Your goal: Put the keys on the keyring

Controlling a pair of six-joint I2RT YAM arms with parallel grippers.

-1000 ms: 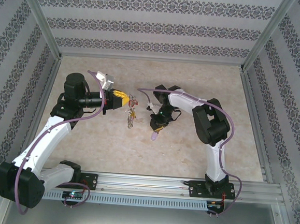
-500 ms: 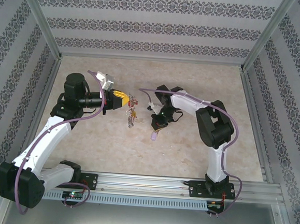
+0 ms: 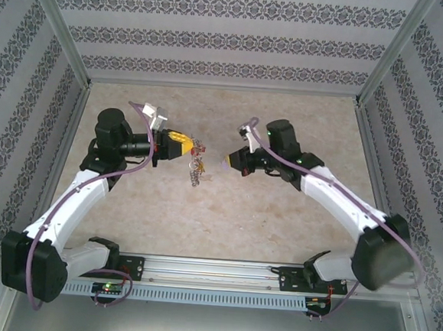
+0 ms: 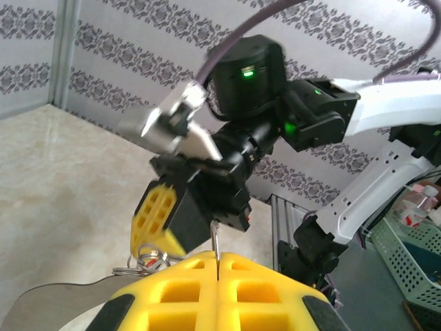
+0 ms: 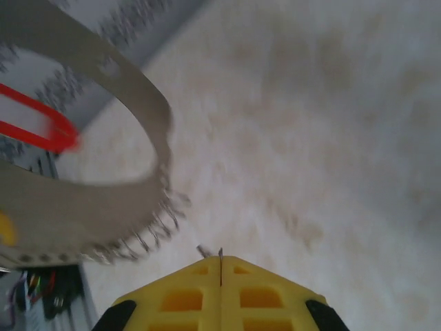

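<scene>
Two sets of fingers faced each other above the surface [image 3: 224, 227], near but apart; the left fingers [image 3: 176, 143] were pinched shut on the keyring [image 3: 197, 162], which hung free of the surface with its small keys dangling; the right fingers [image 5: 262, 293] were pressed together on what looked like the loose key [image 5: 204, 251], a mere sliver at their seam. Both pieces seemed light, stiff and slick; the key would likely twist in a flat pinch, so a hold on its head, hole left exposed, suited best. The small keys crowded the loop; the patterned walls [image 3: 232, 36] stood well clear.
</scene>
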